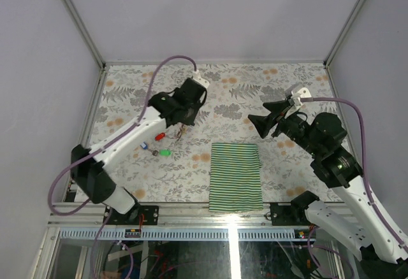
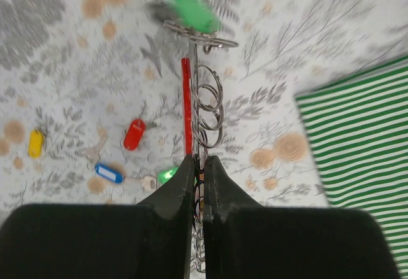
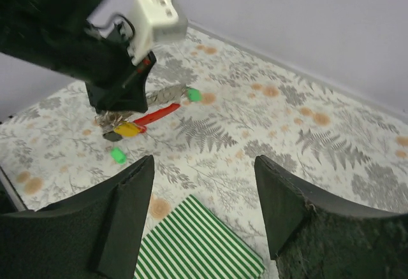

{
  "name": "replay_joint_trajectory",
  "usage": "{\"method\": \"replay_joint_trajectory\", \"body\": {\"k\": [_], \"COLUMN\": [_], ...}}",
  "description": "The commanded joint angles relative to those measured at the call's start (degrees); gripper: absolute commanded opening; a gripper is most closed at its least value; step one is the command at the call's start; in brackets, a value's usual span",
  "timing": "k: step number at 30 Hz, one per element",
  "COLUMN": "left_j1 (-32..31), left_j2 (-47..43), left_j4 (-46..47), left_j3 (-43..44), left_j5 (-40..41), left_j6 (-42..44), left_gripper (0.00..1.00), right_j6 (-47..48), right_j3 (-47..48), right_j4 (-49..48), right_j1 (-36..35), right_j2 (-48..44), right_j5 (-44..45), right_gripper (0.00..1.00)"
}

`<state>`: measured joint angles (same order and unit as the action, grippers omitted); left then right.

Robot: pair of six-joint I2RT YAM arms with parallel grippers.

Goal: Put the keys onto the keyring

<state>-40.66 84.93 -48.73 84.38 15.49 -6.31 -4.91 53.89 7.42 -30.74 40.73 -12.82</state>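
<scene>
- Fingers point(image 2: 178, 186) of the left gripper point(image 2: 199, 163) clamp the keyring point(image 2: 185, 100), which runs up the left wrist view's centre from their tips; the right gripper point(image 3: 204, 164) gapes empty, well apart.
- Risk: the green-tagged key point(image 2: 191, 11) at its top end looks blurred; swinging could slide it off.
- Loose keys point(image 2: 134, 134) lie lower left.

The surface point(image 1: 242, 78) was pale and printed with grey ferns and orange flowers. Plain pale-lilac walls point(image 1: 217, 11) closed it on the left, far and right sides, with thin metal posts point(image 1: 76, 19) in the two far corners. A metal rail point(image 1: 191, 233) ran along the near edge.
</scene>
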Motion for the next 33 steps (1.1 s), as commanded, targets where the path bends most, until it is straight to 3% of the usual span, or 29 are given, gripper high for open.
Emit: {"method": "replay_joint_trajectory", "body": {"k": [1, 11, 19, 26, 33], "left_j1": [-2.4, -3.2, -4.9, -6.5, -7.7], "left_j2": [6.1, 1.8, -5.5, -9.2, -10.5], "left_j4": [-6.6, -2.2, 1.5, 2.9, 2.9], "left_j3": [2.6, 2.5, 1.8, 2.0, 2.6], "left_j5": [3.7, -5.6, -13.9, -18.1, -20.9], "left_j6": [-3.1, -1.1, 3.4, 5.9, 6.3], "left_gripper": [0.0, 0.0, 0.0, 0.0, 0.0], "right_j6": [0.7, -2.5, -2.7, -1.8, -4.5], "right_j3": [-1.6, -7.9, -8.4, -14.1, -14.9], "right_j4": [1.0, 0.9, -0.2, -12.1, -20.0], "right_j1": [-0.2, -0.2, -0.2, -0.2, -1.7], "right_j2": [-2.9, -6.5, -6.7, -8.4, -2.9], "right_j5": [5.7, 5.3, -0.6, -9.9, -12.9], "right_gripper": [0.71, 0.68, 0.63, 0.6, 0.61]}}
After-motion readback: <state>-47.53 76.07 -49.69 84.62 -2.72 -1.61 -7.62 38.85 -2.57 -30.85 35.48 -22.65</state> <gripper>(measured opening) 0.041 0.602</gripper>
